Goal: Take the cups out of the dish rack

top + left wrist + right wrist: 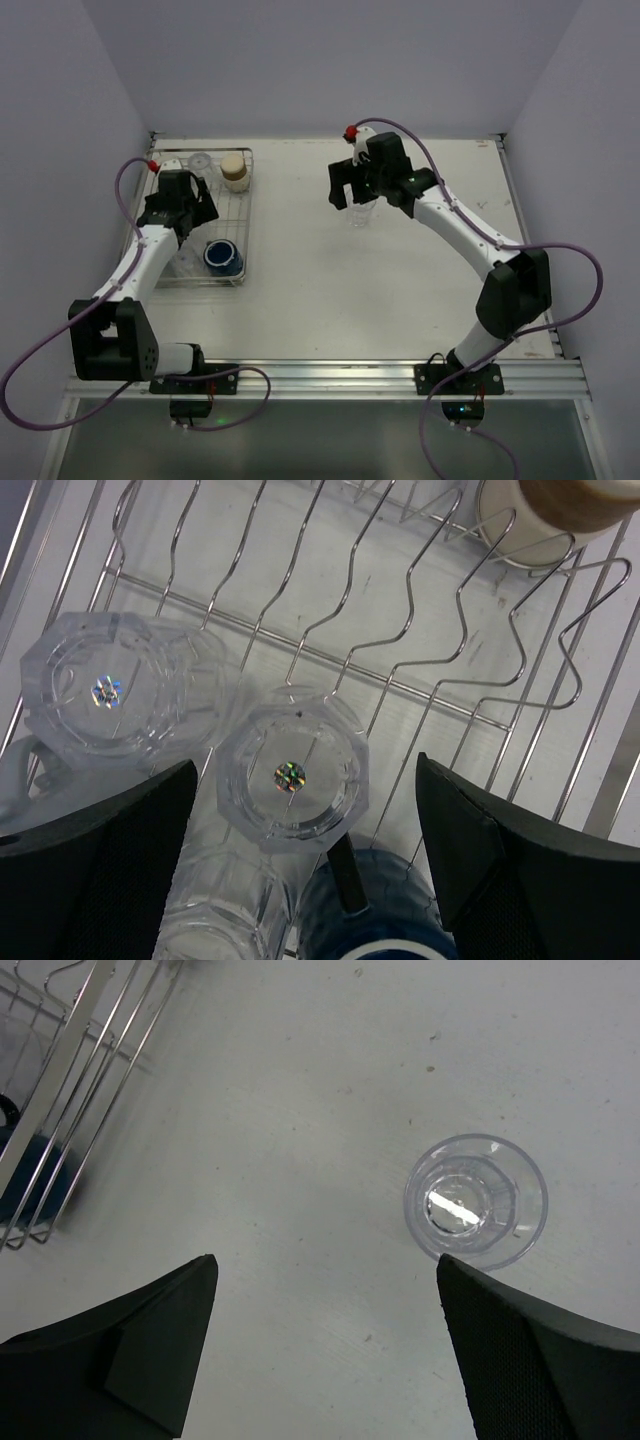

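Observation:
The silver wire dish rack [240,215] sits at the table's left. It holds a tan cup with a cream base [234,170], a clear tumbler [200,162] and a dark navy mug [223,258]. My left gripper [185,205] hovers over the rack, open. In the left wrist view an upturned clear ridged tumbler [292,775] lies between the open fingers, another [105,690] to its left, the navy mug [370,920] below. My right gripper [350,190] is open and empty above the table, beside a clear tumbler [476,1200] standing upright on the table, also seen from above [362,213].
The rack's edge [70,1070] shows at the left of the right wrist view, with the navy mug [40,1165] behind its wires. Purple walls enclose the table on three sides. An aluminium rail [320,378] runs along the near edge.

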Motion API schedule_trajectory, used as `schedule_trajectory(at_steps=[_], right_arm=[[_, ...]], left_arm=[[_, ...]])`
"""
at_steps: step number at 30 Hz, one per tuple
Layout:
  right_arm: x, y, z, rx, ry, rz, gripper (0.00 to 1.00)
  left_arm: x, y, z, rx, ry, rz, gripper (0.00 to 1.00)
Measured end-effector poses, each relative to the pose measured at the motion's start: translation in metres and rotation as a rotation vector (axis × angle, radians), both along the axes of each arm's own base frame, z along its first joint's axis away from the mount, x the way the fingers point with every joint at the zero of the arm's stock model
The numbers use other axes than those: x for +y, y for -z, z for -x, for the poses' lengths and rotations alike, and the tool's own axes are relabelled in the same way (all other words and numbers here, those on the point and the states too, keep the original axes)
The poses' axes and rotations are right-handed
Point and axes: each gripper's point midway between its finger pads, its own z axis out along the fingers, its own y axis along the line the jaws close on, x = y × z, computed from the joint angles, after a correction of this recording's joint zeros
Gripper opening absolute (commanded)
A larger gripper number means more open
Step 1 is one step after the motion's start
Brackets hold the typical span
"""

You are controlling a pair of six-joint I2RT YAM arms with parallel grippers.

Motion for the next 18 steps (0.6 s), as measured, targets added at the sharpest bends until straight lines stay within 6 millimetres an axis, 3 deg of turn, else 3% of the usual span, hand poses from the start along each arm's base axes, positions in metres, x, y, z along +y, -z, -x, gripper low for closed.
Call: schedule_trajectory(at_steps=[5,12,15,16,18], right_arm=[[0.004,-0.009,0.01,-0.012,-0.027,-0.051,0.92],[0.012,-0.053,0.029,-0.087,-0.091,-0.172,0.92],[0.013,-0.071,0.035,-0.123,-0.108,-0.215,0.92],[0.014,-0.075,0.036,-0.131,-0.111,-0.223,0.92],[0.015,-0.079,0.036,-0.14,-0.115,-0.237,0.92]], left_arm=[[0.0,0.003,-0.019,0.007,0.0,0.0,0.88],[0.0,0.025,-0.021,0.073,-0.002,-0.001,0.86],[0.0,0.025,-0.021,0.072,-0.005,0.001,0.75],[0.0,0.026,-0.021,0.074,-0.007,0.0,0.67],[0.0,0.028,-0.022,0.078,-0.009,0.001,0.65]])
